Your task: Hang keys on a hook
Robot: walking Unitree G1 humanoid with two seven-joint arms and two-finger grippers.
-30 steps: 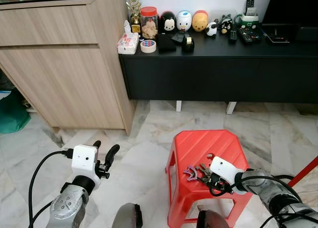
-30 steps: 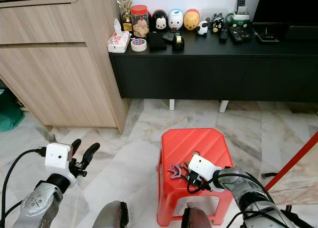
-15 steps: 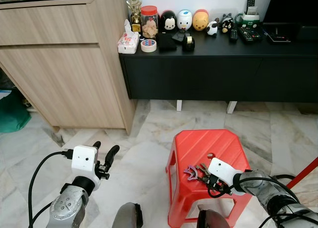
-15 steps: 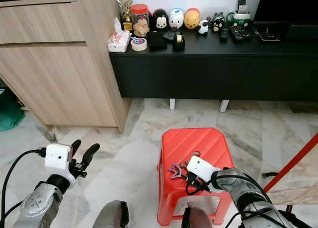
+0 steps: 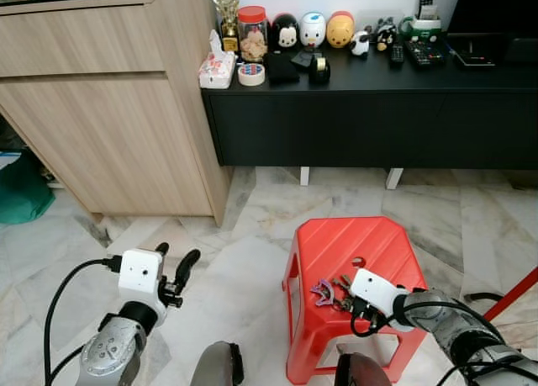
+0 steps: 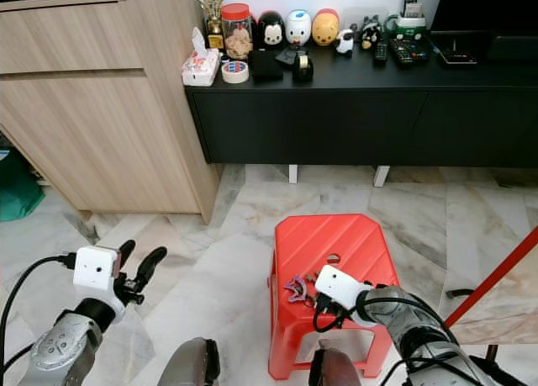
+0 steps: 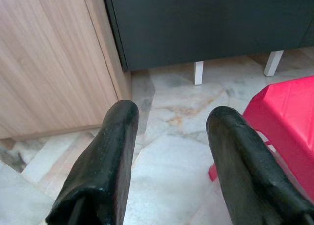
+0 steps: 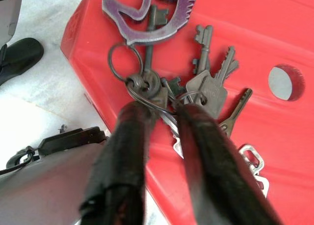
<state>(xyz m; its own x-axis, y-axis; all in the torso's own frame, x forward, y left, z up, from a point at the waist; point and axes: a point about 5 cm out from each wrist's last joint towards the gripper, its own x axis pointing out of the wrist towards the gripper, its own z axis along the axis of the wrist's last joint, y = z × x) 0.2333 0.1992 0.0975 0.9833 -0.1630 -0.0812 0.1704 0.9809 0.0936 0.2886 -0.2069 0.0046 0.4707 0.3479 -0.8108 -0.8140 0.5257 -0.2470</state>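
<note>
While the keys lie on the red stool, right hand has fingers narrowed around the key ring, apparently gripping it. Left hand idle, spread wide above floor.

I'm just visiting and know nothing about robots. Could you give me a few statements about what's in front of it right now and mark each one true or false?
1. The bunch of keys lies on a red plastic stool. True.
2. The right hand is up at the black cabinet. False: it is down at the stool, its fingertips at the key rings.
3. The left hand is holding the keys. False: it is open with nothing in it, over the marble floor beside the stool.
4. A purple bird-shaped tag is attached to the keys. True.
5. The keys are already on a hook. False: they lie on the stool seat.
</note>
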